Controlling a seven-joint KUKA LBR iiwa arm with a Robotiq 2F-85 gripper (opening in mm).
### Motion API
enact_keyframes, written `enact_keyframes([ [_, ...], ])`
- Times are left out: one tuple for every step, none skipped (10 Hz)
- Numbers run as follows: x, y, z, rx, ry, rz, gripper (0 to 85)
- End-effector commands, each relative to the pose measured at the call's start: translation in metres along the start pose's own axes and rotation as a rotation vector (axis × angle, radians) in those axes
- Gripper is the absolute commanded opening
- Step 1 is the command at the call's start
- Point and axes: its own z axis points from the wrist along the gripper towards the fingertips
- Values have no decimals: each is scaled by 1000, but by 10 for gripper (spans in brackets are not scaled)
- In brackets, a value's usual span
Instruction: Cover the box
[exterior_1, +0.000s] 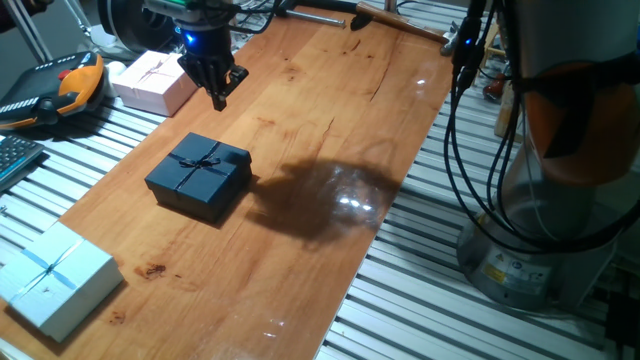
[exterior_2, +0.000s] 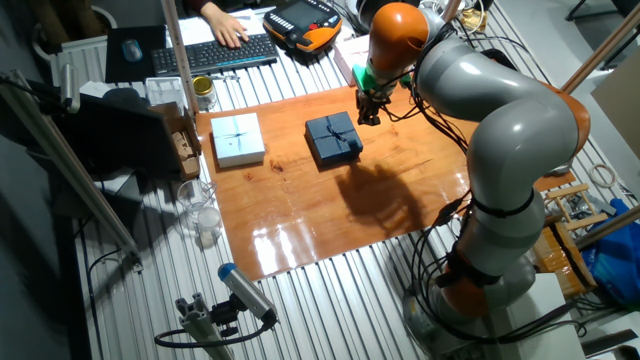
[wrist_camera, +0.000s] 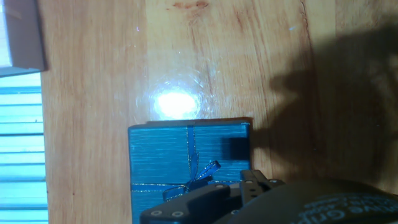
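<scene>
The black box (exterior_1: 197, 203) stands on the wooden table (exterior_1: 330, 120) with the flat black lid and its ribbon bow (exterior_1: 200, 163) sitting on top, so its inside is hidden. It also shows in the other fixed view (exterior_2: 332, 137) and in the hand view (wrist_camera: 186, 158). My gripper (exterior_1: 221, 98) hangs in the air above and behind the box, clear of it, fingers together and holding nothing. In the other fixed view the gripper (exterior_2: 362, 116) is just right of the box. In the hand view its dark housing and fingers show at the bottom edge.
A pink gift box (exterior_1: 152, 80) lies at the table's far left corner. A pale blue gift box (exterior_1: 55, 280) lies at the near left edge. A teach pendant (exterior_1: 60, 90) and a keyboard (exterior_2: 215, 52) with a person's hand on it lie beyond the table.
</scene>
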Motion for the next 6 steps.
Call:
enact_keyframes([
  [0, 0, 0, -2, -3, -3, 0],
  [0, 0, 0, -2, -1, -3, 0],
  [0, 0, 0, 0, 0, -1, 0],
  [0, 0, 0, 0, 0, 2, 0],
  [0, 0, 0, 1, 0, 2, 0],
  [0, 0, 0, 1, 2, 2, 0],
])
